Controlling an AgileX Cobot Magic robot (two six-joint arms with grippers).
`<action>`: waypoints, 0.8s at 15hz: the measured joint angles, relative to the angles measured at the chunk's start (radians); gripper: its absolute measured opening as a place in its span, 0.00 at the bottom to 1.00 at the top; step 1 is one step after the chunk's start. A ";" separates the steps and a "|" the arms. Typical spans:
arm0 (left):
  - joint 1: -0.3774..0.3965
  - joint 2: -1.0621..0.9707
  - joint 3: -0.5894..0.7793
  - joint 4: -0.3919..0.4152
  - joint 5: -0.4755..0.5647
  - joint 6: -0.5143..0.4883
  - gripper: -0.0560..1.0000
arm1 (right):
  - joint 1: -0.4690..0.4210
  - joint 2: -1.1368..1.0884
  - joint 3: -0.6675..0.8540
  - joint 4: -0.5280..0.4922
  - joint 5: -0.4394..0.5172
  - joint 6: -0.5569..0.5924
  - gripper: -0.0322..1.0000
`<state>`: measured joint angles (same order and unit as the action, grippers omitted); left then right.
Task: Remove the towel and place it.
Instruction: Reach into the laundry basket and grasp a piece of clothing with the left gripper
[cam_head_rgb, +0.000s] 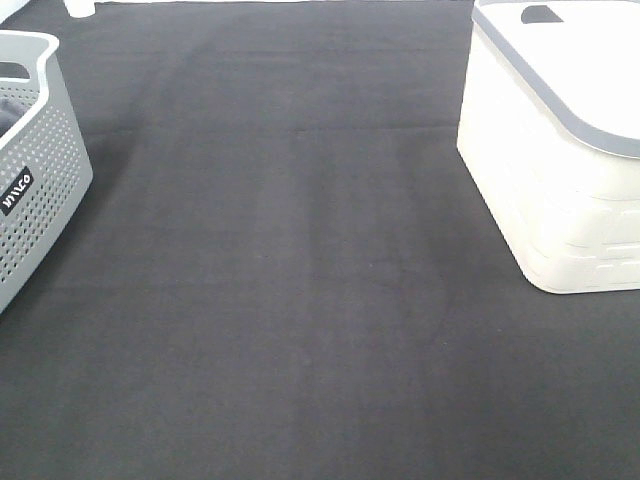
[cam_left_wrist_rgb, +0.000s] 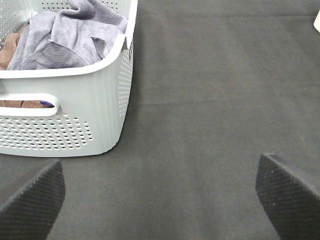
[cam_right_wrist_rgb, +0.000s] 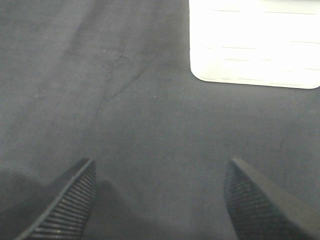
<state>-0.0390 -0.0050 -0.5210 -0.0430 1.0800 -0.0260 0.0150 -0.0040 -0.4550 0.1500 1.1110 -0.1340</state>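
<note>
The towel (cam_left_wrist_rgb: 75, 35) lies bunched in the basket (cam_left_wrist_rgb: 90, 100) (over something brown), while the left gripper (cam_left_wrist_rgb: 160, 197) and right gripper (cam_right_wrist_rgb: 162, 200) hover empty above the black cloth (cam_head_rgb: 320, 300), fingers spread, seemingly ready to reach.

1. A robot test bench dressed for laundry work, as far as the views reach; a plain black cloth covers the whole worktop (cam_head_rgb: 300, 300);
2. Household goods stand on it: a grey perforated basket (cam_head_rgb: 40, 190) at the left edge, a white bin (cam_head_rgb: 560, 180) with a grey rim at the right;
3. The basket holds crumpled cloths, a grey-lavender towel (cam_left_wrist_rgb: 75, 35) among them;
4. The left claw (cam_left_wrist_rgb: 160, 162) and right claw (cam_right_wrist_rgb: 161, 162), ribbed and black, hang spread above the cloth
</note>
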 joint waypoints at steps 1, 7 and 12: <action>0.000 0.000 0.000 0.000 0.000 0.000 0.98 | 0.000 0.000 0.000 0.000 0.000 0.000 0.71; 0.000 0.000 0.000 0.000 0.000 0.000 0.98 | 0.000 0.000 0.000 0.000 0.000 0.000 0.71; 0.000 0.000 0.000 0.000 0.000 0.000 0.98 | 0.000 0.000 0.000 0.000 0.000 0.000 0.71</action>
<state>-0.0390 -0.0050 -0.5210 -0.0430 1.0800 -0.0260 0.0150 -0.0040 -0.4550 0.1500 1.1110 -0.1340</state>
